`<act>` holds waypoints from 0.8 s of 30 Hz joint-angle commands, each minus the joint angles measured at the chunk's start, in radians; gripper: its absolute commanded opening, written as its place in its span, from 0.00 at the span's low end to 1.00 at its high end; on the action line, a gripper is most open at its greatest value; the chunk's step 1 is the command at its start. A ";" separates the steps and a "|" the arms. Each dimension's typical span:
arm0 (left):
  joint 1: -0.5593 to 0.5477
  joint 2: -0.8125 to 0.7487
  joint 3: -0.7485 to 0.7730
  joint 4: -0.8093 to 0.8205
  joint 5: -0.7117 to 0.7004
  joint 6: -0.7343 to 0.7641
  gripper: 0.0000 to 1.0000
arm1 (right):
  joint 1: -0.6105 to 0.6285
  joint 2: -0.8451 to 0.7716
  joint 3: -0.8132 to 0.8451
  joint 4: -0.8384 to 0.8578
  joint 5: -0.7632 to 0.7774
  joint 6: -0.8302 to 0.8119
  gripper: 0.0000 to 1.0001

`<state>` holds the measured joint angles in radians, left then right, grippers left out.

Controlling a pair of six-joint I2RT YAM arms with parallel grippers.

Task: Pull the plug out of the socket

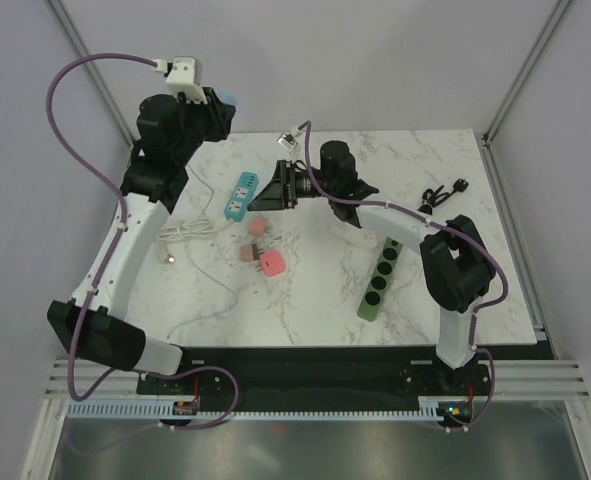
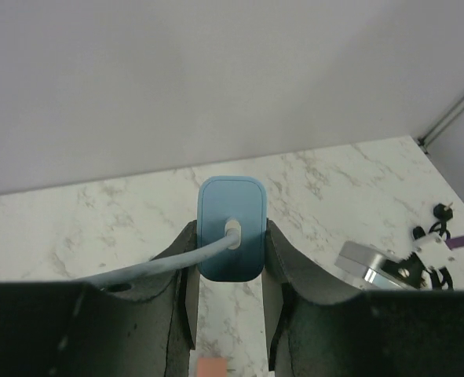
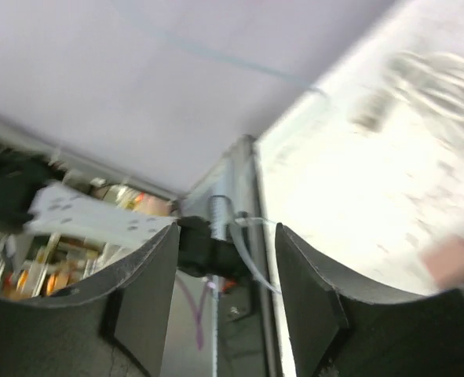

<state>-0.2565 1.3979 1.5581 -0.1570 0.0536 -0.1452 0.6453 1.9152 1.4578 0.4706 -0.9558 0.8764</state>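
**Left fingers [image 2: 186,271] clamped on the blue plug [image 2: 230,208], well apart from the socket strip [image 1: 237,195]**

Pinches the plug from both sides in the left gripper [image 2: 230,236], narrowed to the plug's width, with the pale cable [image 2: 157,265] trailing out of its face toward the wrist camera. Holds it raised near the back-left of the table [image 1: 325,290], above the teal strip lying flat on the marble and nowhere near touching it. Shows no plug body seated in the strip's outlets from overhead, so counts, as a judgement, as the pull itself done.

Hovers the right gripper [image 1: 272,188] high above the table, spread wide with nothing in the gap in the blurred wrist view. Is neither touching the strip nor bracing it.

Leaves little to do: probably only lowering the plug to the marble and letting go, minding the cable draped down to the loose coil [image 1: 180,232] near the strip.
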 commanded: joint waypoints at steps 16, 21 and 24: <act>-0.006 0.133 0.134 -0.042 0.221 -0.192 0.02 | 0.145 0.085 -0.192 -0.030 0.409 -0.358 0.89; -0.018 0.168 0.041 -0.090 0.227 -0.284 0.02 | 0.015 -0.040 -0.285 -0.251 0.552 -0.365 0.89; -0.023 0.213 -0.050 -0.088 0.287 -0.356 0.02 | -0.062 -0.210 -0.388 -0.343 0.612 -0.427 0.90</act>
<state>-0.2710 1.5585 1.5711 -0.2276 0.2687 -0.3817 0.6590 1.8793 1.1248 0.2138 -0.4580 0.5007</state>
